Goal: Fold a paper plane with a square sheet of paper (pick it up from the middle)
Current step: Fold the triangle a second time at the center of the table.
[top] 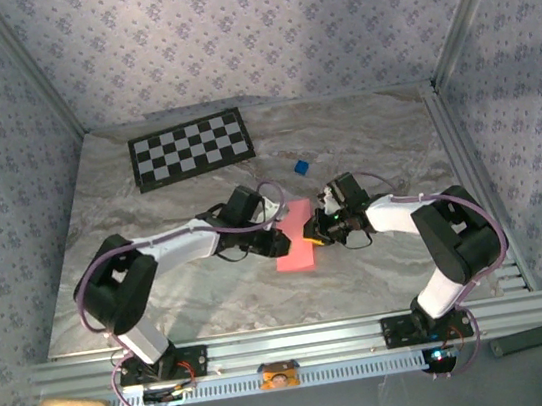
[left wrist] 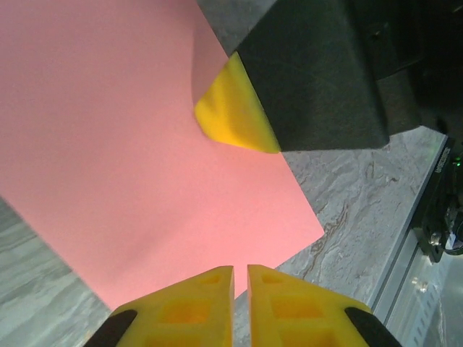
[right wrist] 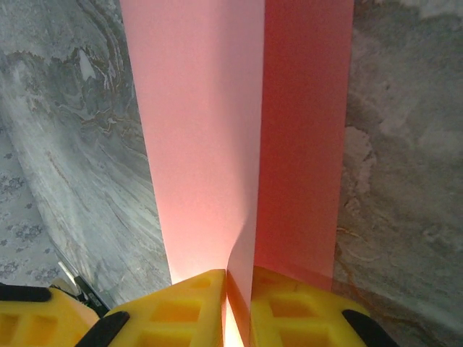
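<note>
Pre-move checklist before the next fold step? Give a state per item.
1. Right gripper clamped on the paper: ok.
2. Left gripper pinching the paper's edge: no; jaws nearly together with no paper between them.
3. Lengthwise fold in the paper: ok, crease line visible.
4. Blue block clear of the paper: ok.
5. Checkerboard clear of the paper: ok.

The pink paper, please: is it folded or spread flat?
Folded: in the right wrist view the pink paper bends along a lengthwise crease into two panels.
</note>
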